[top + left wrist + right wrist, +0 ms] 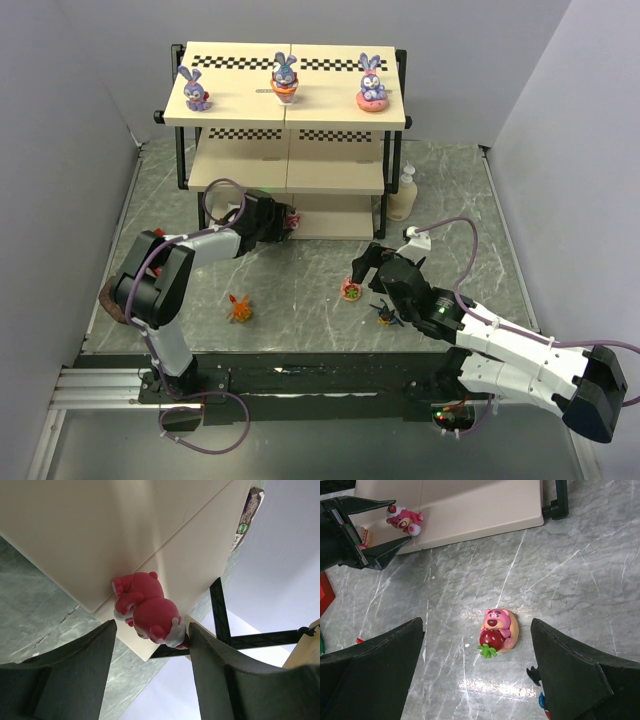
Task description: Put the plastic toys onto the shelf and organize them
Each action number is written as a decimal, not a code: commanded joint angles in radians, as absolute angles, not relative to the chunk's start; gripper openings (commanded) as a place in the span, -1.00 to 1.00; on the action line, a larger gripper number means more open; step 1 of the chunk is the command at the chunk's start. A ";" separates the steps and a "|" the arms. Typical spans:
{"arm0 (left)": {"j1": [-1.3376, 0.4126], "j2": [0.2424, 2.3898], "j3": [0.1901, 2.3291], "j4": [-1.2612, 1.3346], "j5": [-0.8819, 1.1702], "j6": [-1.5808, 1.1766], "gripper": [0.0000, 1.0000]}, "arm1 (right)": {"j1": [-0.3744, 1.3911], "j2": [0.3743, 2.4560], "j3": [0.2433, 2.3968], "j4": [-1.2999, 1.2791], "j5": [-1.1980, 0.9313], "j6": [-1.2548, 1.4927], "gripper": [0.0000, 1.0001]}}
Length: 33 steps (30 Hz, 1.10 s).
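1. While the left gripper (pixel 288 221) reaches in at the bottom board (pixel 75 540) of the shelf (pixel 330 170), its jaws stand apart on either side of a pink bear (pixel 147 607) and grip nothing. The bear rests on that board, close to its front edge.
2. I judge this to be a release. I would draw the arm straight back with the jaws wide, so neither finger knocks the bear off the edge.
3. My right gripper (pixel 477 621) hovers wide open and empty over a second bear (pixel 496 632), which sits on the table (pixel 580 580).
4. For that pick, I would centre the jaws over the bear, lower, then close gently.
5. Count: three bunnies (pixel 195 88) (pixel 284 77) (pixel 372 86) on the top board (pixel 240 110); two pink bears in plain sight; one orange creature (pixel 239 308) and one blue winged toy (pixel 385 315), both on the table.
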<state>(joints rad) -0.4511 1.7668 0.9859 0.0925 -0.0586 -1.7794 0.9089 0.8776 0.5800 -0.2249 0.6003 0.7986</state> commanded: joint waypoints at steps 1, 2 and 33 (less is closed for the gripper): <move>-0.456 1.786 1.022 0.126 -0.048 -1.802 0.31 | 0.903 0.877 0.574 -0.198 0.614 0.799 0.88; -0.456 1.787 1.022 0.126 -0.049 -1.804 0.32 | 0.902 0.880 0.574 -0.198 0.615 0.799 0.89; -0.456 1.798 1.025 0.161 -0.046 -1.798 0.73 | 0.899 0.897 0.575 -0.192 0.606 0.799 0.88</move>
